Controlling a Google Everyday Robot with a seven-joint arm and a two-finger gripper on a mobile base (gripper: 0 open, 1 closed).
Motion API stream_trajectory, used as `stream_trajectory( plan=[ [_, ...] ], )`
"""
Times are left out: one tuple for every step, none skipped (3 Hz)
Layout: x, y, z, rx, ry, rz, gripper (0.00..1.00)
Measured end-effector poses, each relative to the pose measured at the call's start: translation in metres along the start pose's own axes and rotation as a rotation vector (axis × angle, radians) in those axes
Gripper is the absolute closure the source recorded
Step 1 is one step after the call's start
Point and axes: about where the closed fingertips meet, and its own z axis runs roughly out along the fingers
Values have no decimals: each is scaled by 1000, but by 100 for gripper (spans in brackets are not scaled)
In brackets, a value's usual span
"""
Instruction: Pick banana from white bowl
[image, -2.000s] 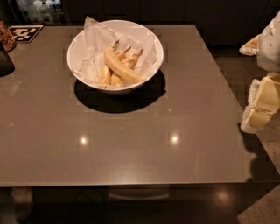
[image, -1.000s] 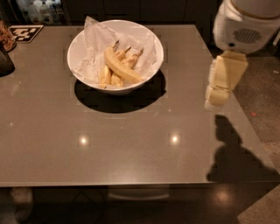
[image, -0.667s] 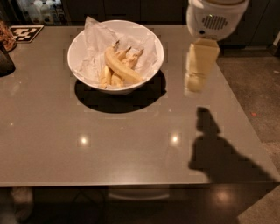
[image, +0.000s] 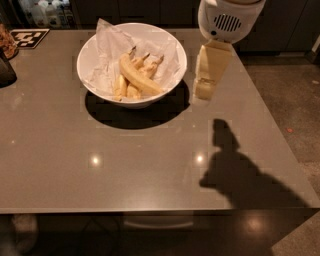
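The white bowl (image: 172, 50) stands at the back middle of the grey table (image: 150, 165), lined with crumpled white paper (image: 107, 55). Several bananas lie in it. The banana (image: 137, 75), the longest one, curved and pale yellow, lies diagonally on top with its stem toward the upper left. My gripper (image: 204, 90) hangs from the white wrist (image: 227, 17) just right of the bowl's rim, above the table and apart from the bananas.
A dark object (image: 6, 70) and a black-and-white marker tag (image: 29, 37) sit at the table's back left. The table's right edge borders the floor (image: 290, 110). My arm's shadow (image: 235, 165) falls on the front right of the table.
My gripper has moved in from the far right toward the bowl and now hangs just beside its right rim. The bowl and the bananas have not moved.
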Motion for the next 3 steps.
stream_trajectory(
  plan=[
    [-42, -8, 15, -39, -30, 29, 0],
    [-86, -21, 36, -85, -25, 37, 0],
    [-115, -28, 66, -125, -21, 31, 0]
  ],
)
